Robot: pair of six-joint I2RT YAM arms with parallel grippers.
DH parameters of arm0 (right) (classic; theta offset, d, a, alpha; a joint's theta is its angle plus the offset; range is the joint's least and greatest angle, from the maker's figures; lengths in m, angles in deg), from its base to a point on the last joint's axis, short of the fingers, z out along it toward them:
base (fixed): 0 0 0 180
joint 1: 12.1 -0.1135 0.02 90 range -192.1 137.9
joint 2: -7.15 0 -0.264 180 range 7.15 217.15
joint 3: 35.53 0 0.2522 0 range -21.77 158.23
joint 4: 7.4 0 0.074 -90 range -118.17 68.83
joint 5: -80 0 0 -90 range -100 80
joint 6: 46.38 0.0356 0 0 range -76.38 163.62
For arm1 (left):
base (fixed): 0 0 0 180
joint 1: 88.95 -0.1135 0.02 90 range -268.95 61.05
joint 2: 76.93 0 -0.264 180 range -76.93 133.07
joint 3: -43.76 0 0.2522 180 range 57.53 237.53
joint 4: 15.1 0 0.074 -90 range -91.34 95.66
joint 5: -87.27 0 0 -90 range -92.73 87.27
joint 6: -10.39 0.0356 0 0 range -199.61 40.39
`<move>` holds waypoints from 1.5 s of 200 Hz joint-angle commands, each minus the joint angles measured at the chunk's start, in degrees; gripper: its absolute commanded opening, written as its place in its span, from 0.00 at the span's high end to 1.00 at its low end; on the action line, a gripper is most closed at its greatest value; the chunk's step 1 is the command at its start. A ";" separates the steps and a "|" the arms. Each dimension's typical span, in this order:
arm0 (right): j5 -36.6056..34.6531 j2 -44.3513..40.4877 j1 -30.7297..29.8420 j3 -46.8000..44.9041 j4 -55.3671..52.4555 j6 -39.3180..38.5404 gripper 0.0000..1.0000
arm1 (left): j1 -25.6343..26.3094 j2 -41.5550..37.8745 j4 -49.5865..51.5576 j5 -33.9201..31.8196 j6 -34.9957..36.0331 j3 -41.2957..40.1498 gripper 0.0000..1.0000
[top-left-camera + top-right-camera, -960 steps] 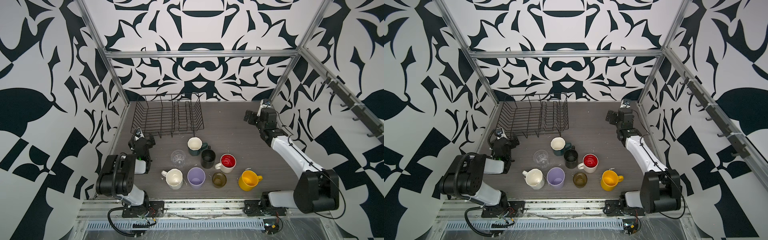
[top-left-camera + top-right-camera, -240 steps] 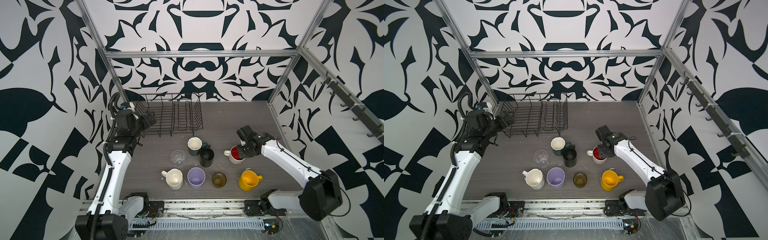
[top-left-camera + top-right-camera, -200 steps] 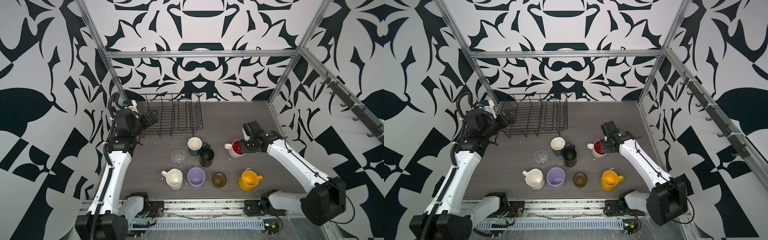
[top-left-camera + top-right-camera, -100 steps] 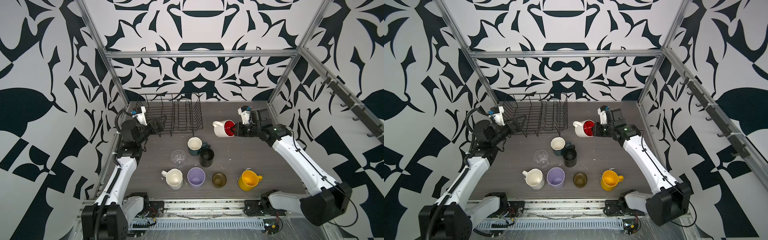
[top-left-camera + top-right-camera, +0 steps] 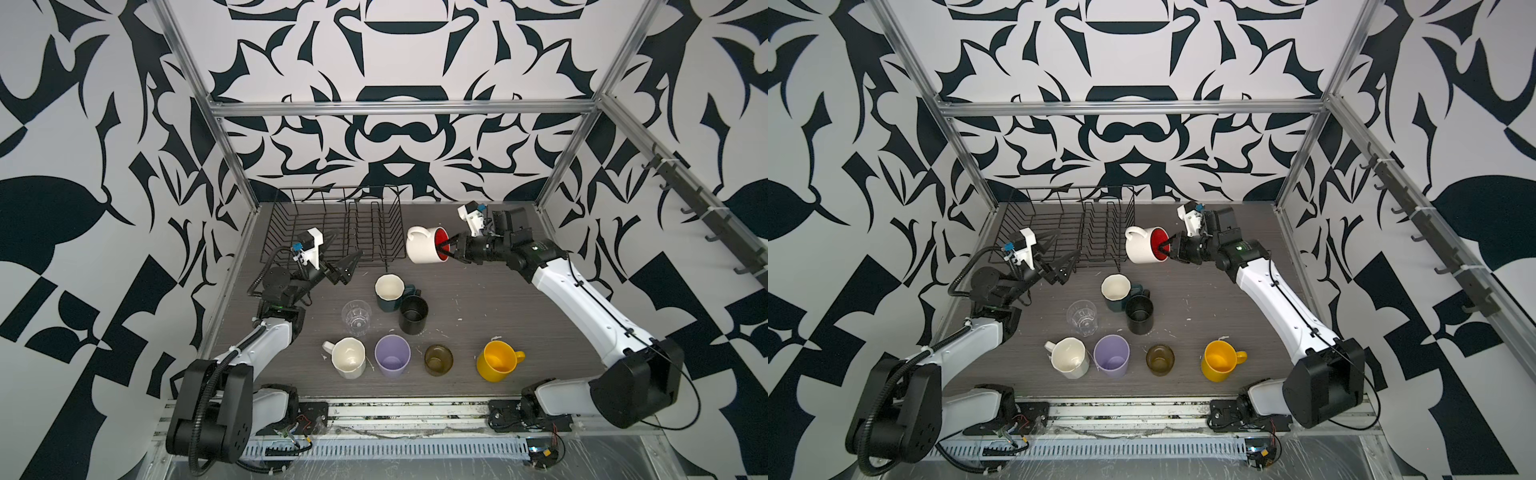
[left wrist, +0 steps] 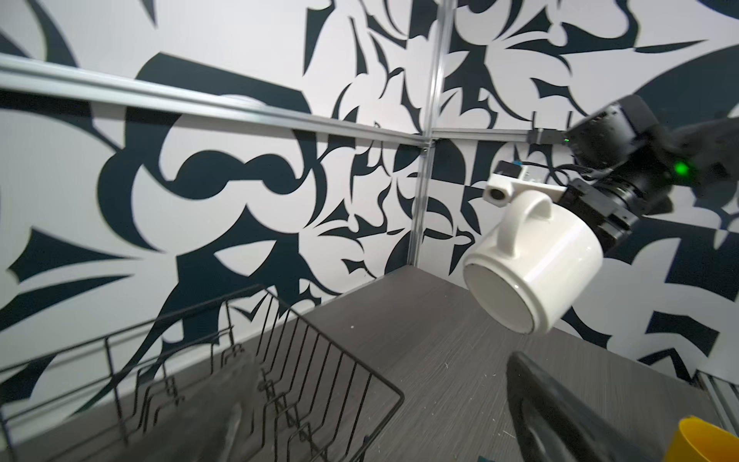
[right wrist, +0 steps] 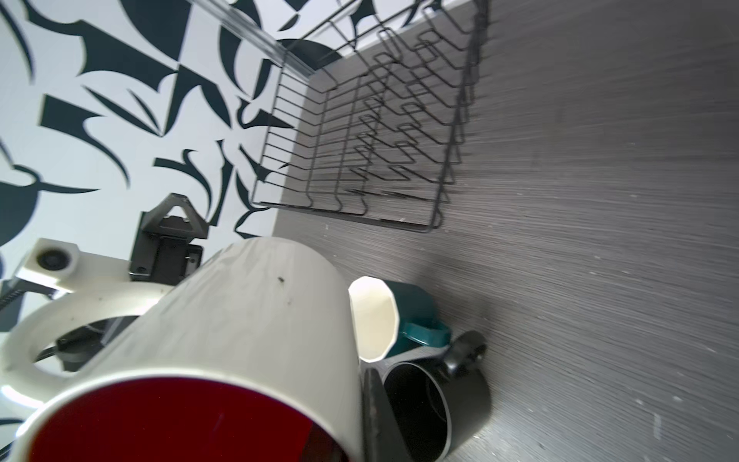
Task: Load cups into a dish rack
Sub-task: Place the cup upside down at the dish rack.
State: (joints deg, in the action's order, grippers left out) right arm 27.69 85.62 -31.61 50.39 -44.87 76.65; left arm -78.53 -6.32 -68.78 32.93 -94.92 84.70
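Observation:
The white red-inside mug hangs on its side above the table, just right of the black wire dish rack, handle up. My right gripper is shut on its rim, one finger outside the wall. My left gripper stands open at the rack's front edge, nothing between its fingers. The left wrist view shows the mug's base. On the table stand the dark-green, black, cream and yellow mugs, the clear glass, lilac tumbler and amber glass.
The rack sits in the back left corner against the patterned walls and holds no cups. Aluminium frame posts rise at the table's corners. Bare table lies right of the rack, under the right arm.
My right arm has lifted the white mug off the table, swung it left toward the rack and tipped it sideways. My left gripper has moved to the rack's front edge, staying open.

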 commanded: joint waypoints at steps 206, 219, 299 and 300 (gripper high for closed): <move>12.42 6.75 -11.52 8.91 15.33 4.84 1.00 | 7.80 8.33 -14.45 10.89 2.94 4.36 0.01; 12.47 7.12 -11.69 9.05 15.77 5.10 1.00 | 7.95 8.11 -14.86 11.60 2.92 4.29 0.01; 13.83 9.18 -14.14 9.14 19.47 7.45 1.00 | 8.21 6.97 -15.12 12.28 1.70 4.63 0.01; 13.91 9.17 -14.15 9.14 19.57 7.51 1.00 | 8.22 6.98 -15.15 12.30 1.65 4.63 0.01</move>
State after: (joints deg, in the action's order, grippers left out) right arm 37.66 96.49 -44.50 56.22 -32.85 82.29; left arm -70.55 1.50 -81.15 44.49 -92.21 87.42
